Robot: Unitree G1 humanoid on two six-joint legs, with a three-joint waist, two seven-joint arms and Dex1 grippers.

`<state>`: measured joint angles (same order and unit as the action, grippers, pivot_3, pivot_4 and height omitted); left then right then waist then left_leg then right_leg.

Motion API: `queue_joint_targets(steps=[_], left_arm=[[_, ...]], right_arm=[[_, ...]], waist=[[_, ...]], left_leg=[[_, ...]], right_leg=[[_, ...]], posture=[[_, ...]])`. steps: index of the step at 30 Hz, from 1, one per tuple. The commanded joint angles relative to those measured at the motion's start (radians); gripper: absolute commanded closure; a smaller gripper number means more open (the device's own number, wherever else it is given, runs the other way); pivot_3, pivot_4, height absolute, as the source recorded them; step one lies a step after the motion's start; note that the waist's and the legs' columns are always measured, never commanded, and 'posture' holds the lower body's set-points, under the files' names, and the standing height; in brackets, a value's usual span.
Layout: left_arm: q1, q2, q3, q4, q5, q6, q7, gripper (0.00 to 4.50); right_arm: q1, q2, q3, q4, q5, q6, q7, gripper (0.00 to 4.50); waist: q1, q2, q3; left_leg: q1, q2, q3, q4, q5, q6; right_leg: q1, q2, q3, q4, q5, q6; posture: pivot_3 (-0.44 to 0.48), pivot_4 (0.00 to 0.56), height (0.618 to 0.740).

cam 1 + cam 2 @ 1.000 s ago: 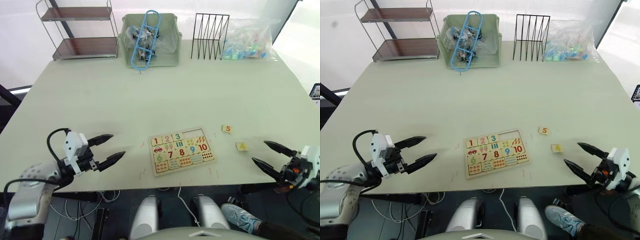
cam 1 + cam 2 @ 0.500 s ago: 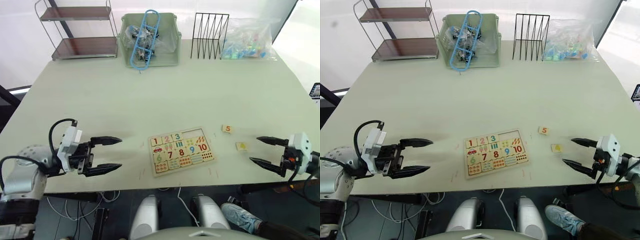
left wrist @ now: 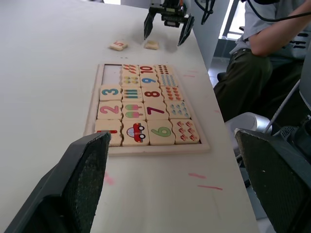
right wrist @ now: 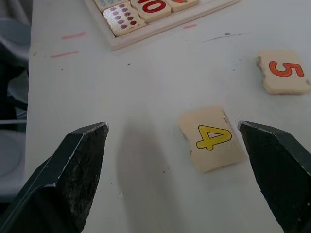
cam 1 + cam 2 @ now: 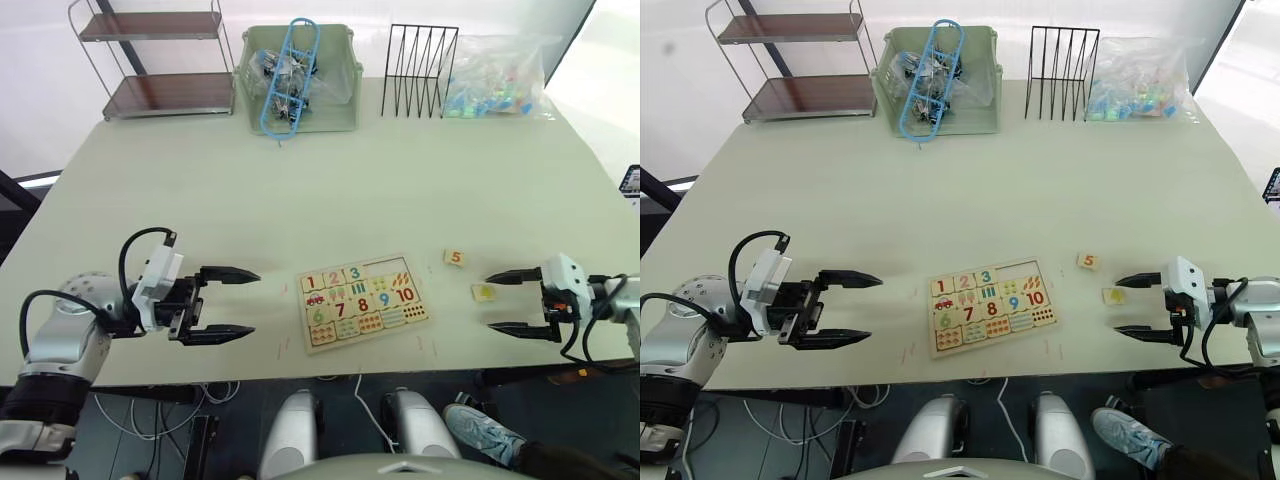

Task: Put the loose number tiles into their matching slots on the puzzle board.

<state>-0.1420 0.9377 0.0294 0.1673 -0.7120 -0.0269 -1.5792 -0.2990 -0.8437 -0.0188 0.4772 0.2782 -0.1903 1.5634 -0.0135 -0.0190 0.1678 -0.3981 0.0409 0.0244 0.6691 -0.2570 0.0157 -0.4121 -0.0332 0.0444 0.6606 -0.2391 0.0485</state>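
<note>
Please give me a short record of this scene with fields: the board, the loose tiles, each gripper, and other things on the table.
puzzle board: flat on the table near its front edge; tiles 1, 2, 3 seated, two slots beside the 3 empty
4 tile: loose on the table, to the right of the board
5 tile: loose, a little farther from the robot than the 4
left gripper: open, holding nothing, left of the board
right gripper: open, holding nothing, beside the 4 tile
far edge: shelf, green bin, wire rack, plastic bag
</note>
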Motion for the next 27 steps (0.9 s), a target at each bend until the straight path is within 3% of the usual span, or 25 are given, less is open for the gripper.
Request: queue_joint_targets(steps=[1,12,15,22,27], left_arm=[[0.009,0.017,0.011,-0.027,-0.031,-0.015,-0.035,0.15],[0.032,0.031,0.013,-0.033,-0.052,-0.030,-0.035,0.15],[0.032,0.028,0.016,-0.031,-0.055,-0.030,-0.035,0.00],[0.029,0.023,0.017,-0.029,-0.059,-0.027,-0.035,0.00],[0.033,0.013,0.020,-0.032,-0.058,-0.030,-0.035,0.00]], right_arm=[[-0.053,-0.023,0.016,0.058,-0.039,-0.065,0.025,0.00],[-0.170,-0.008,0.088,0.228,-0.094,-0.219,0.051,0.00],[-0.196,-0.006,0.104,0.263,-0.096,-0.235,0.051,0.84],[-0.232,-0.005,0.126,0.299,-0.089,-0.223,0.051,3.61],[-0.231,-0.005,0.116,0.249,-0.083,-0.177,0.042,3.65]], waist=[[0.000,0.000,0.000],[-0.001,0.001,0.001],[-0.001,0.001,0.000],[-0.003,0.001,0.000],[-0.003,0.001,0.000]], left_leg=[[0.000,0.000,0.000,0.000,0.000,0.000],[0.000,0.000,0.000,0.000,0.000,0.000],[0.000,0.000,0.000,0.000,0.000,0.000],[0.001,0.000,0.001,0.000,0.000,0.000],[0.001,0.000,0.001,0.000,0.000,0.000]], right_leg=[[0.000,0.000,0.000,0.000,0.000,0.000],[0.000,0.000,0.000,0.000,0.000,0.000],[0.000,0.000,0.000,0.000,0.000,0.000],[0.000,0.000,0.001,0.000,0.000,0.000],[0.000,0.000,0.001,0.000,0.000,0.000]], posture=[[0.000,0.150,0.740],[0.000,0.150,0.740],[0.000,0.150,0.740],[0.000,0.150,0.740],[0.000,0.150,0.740]])
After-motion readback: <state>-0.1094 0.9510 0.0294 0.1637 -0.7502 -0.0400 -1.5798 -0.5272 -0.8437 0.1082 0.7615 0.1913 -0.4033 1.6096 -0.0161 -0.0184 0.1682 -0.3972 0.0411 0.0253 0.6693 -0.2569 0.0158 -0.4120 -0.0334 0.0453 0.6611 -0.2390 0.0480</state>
